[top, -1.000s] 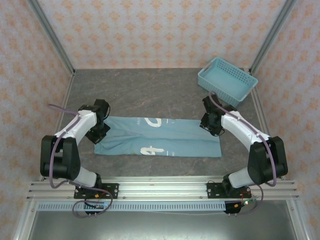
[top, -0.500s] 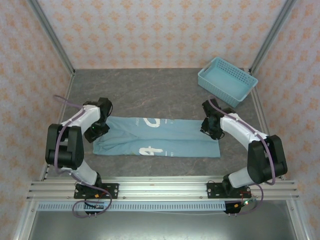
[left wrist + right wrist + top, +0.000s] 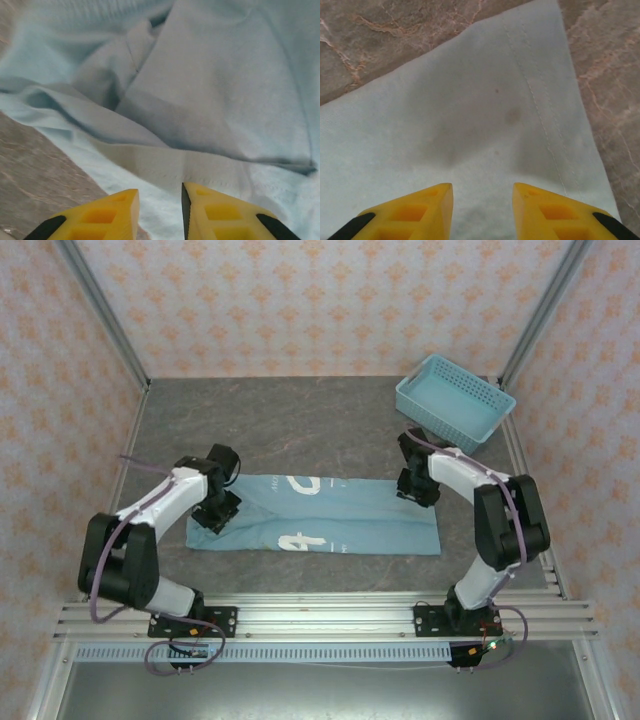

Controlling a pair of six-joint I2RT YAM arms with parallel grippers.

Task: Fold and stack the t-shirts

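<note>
Teal t-shirt, top view: the t-shirt (image 3: 340, 512) lies as a long folded band on the tabletop (image 3: 280, 430), stretched from the left gripper (image 3: 217, 512) to the right gripper (image 3: 416, 490).
White lettering, top view: lettering (image 3: 298, 539) shows on the cloth to the right of the left gripper, well short of the right gripper.
Left gripper, top view: it sits low over the band's left end; from above I cannot tell whether its tips touch the cloth.
Right gripper, top view: it sits over the band's far right corner.
Basket, top view: a light-blue basket (image 3: 440, 426) stands beyond the right gripper, apart from the cloth.
Left gripper, left wrist view: the yellow fingers of the left gripper (image 3: 160, 194) stand apart, with nothing between them.
T-shirt, left wrist view: the t-shirt (image 3: 225, 90) is rumpled into folds just ahead of the tips; bare tabletop (image 3: 40, 170) shows to their left.
Right gripper, right wrist view: the right gripper (image 3: 483, 188) has its fingers parted, with nothing between them.
T-shirt, right wrist view: the t-shirt (image 3: 460, 125) lies smooth ahead of and under the tips, a stitched hem (image 3: 540, 110) running to their right, and its corner ends ahead on the tabletop (image 3: 395, 30).
</note>
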